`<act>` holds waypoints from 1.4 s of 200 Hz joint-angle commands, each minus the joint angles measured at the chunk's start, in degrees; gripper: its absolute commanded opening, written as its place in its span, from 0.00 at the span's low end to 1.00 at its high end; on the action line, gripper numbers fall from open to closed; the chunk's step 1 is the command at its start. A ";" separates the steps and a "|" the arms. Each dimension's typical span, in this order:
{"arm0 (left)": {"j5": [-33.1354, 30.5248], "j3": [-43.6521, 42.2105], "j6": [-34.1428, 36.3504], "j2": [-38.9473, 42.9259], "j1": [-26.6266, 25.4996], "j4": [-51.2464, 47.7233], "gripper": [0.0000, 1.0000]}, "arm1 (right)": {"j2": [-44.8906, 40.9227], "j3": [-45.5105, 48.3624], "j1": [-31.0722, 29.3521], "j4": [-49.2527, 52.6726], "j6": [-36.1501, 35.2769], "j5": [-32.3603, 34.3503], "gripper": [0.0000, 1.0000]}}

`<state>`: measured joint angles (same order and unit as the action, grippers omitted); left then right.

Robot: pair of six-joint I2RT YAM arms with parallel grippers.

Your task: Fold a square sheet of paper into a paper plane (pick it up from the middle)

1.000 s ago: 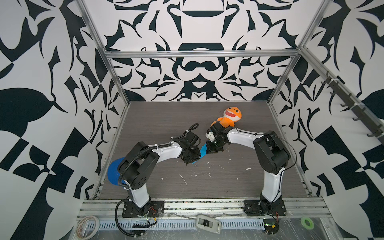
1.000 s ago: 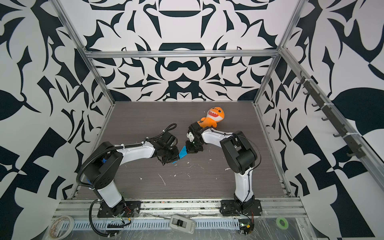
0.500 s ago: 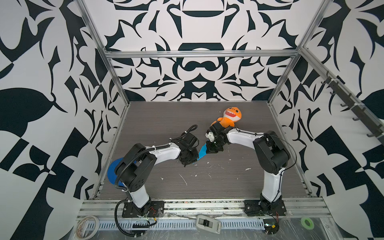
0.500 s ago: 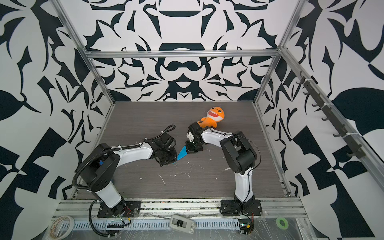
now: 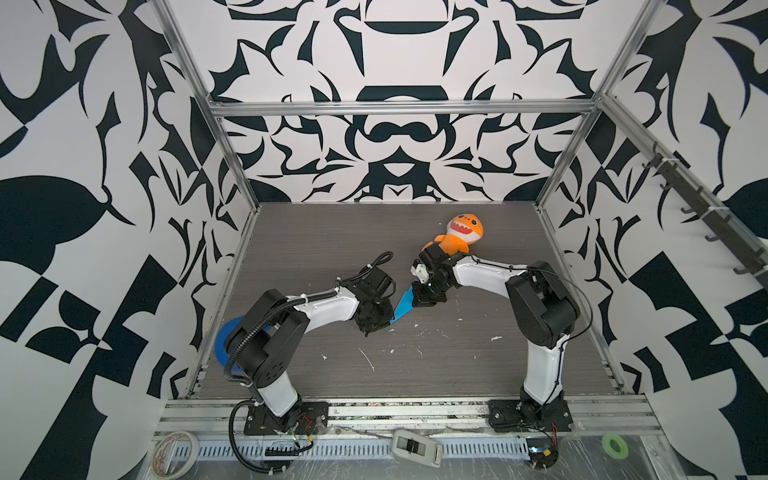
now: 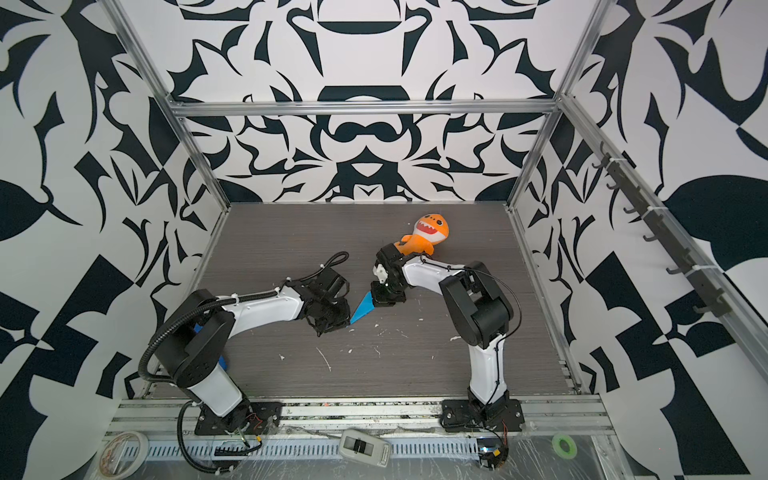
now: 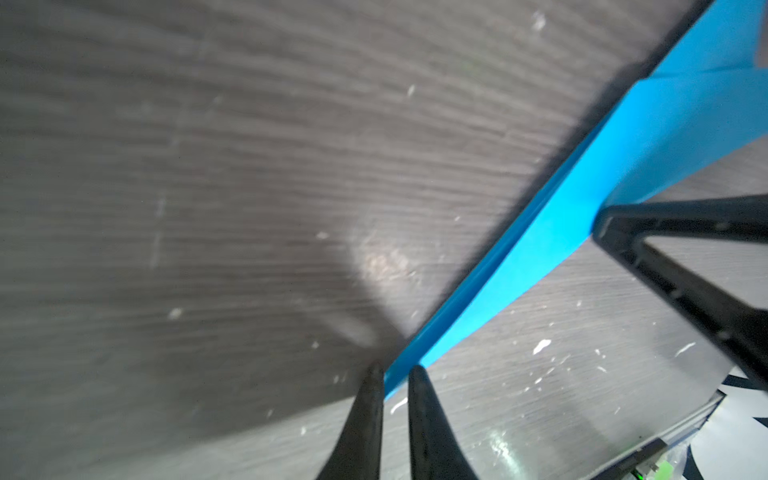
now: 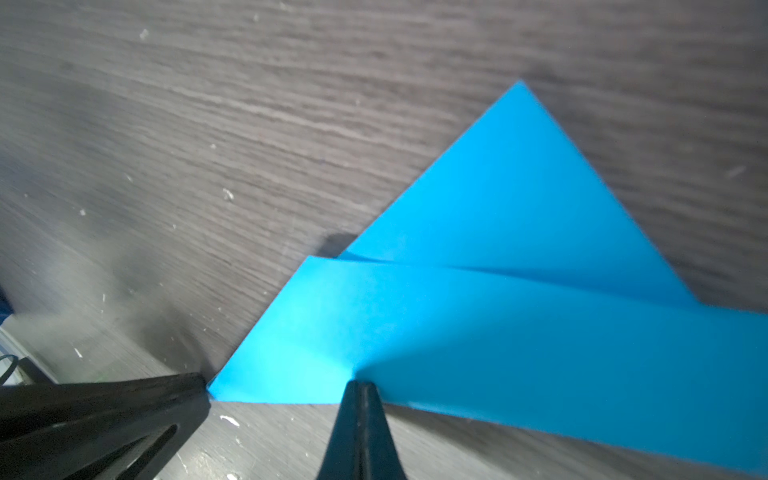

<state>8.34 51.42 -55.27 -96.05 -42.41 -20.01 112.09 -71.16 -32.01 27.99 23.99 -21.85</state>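
Near the middle of the table (image 5: 436, 374), the paper (image 5: 402, 306) is stretched slantwise between the two grippers, its pointed tip to the left and nearer, its wider end to the right and farther. The left gripper (image 5: 384, 328) is closed to a thin gap, and in the left wrist view the paper's tip is seen between its fingers (image 7: 368, 415), not yet nipped. The right gripper (image 5: 420, 300) is fully closed. In the right wrist view its fingertips (image 8: 353, 415) are pressed together over the paper's edge, where a small dimple is raised, so the paper is taken as pinched there. A long strip is shown with its edge lying over a triangular flap. Just beyond the right wrist an orange plush (image 5: 462, 235) is seen lying; whether the arm is touched cannot be told. A blue disc (image 5: 221, 338) is half hidden behind the left arm at the table's left edge. White flecks (image 5: 368, 359) are scattered on the near side.
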 commanded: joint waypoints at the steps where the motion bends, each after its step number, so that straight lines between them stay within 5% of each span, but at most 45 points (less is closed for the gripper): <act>1: -0.99 -1.11 1.30 1.09 -0.56 -6.55 0.16 | 3.70 1.02 -0.31 2.01 0.26 6.15 0.00; 57: -3.14 2.49 4.20 7.51 -0.92 -3.52 0.12 | 3.57 1.19 -0.33 1.90 0.34 6.07 0.00; 105: 1.96 5.39 3.60 -0.20 -1.71 3.75 0.05 | 3.68 1.21 -0.29 1.82 0.53 5.93 0.00; 187: -1.89 7.25 4.07 -6.69 -1.71 -4.90 0.03 | 3.57 1.04 -0.33 2.30 0.27 6.19 0.00; 280: -4.44 -0.56 0.95 -0.20 -1.71 -11.08 0.04 | 4.10 0.77 -0.33 2.51 -0.03 6.57 0.00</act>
<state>6.44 53.98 -52.80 -97.78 -44.01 -22.85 112.22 -71.44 -32.03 28.36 24.03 -21.80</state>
